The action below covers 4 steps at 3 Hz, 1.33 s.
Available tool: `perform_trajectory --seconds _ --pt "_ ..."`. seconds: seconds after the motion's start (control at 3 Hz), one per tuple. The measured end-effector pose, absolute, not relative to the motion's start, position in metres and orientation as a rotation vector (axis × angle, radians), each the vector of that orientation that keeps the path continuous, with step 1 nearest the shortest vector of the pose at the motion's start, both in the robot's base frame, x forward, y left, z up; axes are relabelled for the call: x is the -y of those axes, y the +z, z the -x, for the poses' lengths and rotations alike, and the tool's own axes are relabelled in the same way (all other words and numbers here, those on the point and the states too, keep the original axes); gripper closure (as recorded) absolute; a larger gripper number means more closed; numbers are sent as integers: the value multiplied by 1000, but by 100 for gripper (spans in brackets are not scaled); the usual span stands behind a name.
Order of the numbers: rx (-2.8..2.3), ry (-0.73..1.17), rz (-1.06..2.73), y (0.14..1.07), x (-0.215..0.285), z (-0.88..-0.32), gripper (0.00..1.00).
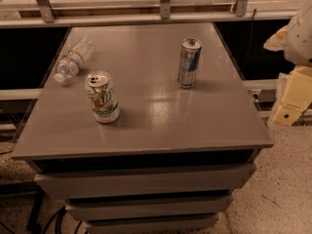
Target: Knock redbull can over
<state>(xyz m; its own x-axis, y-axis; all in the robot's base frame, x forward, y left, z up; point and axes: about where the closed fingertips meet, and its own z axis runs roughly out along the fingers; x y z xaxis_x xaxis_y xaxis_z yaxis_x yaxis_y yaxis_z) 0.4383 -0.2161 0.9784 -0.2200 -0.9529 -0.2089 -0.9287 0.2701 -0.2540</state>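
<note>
3 things are counted on the table (146,130): 2 cans and 1 bottle. 1 gripper (291,101) is seen at the right edge of the frame, beyond the table's right edge and below the white arm (300,33); nothing on the table is touched by it, and it is wide open.

The redbull can (189,62) is stood upright in the upper right part of the tabletop, near the right edge but not at it; bare surface is left on every side of it, with the widest stretches toward the left and toward the lower edge of the frame. The 7up can (102,96) is stood upright at centre left, well apart from the redbull can. The bottle (73,60) is laid on its side at upper left, close to the table's left edge, with its white cap pointed to the lower left; it is near the 7up can but apart from it.

The lower right part of the tabletop is left bare up to its front and right edges; speckled floor (287,189) is seen beyond that corner. Across the top of the frame a rail (146,18) is carried on 3 posts.

A tab is seen on the silver top of each can; whether either can has been opened cannot be told. The bottle is clear; what is held in it cannot be told.
</note>
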Motion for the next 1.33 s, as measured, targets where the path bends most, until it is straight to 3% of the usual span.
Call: perform_trajectory --seconds 0.67,1.33 --pt "-2140 -97 1732 976 211 -451 0" --pt "-1947 21 1888 947 172 -479 0"
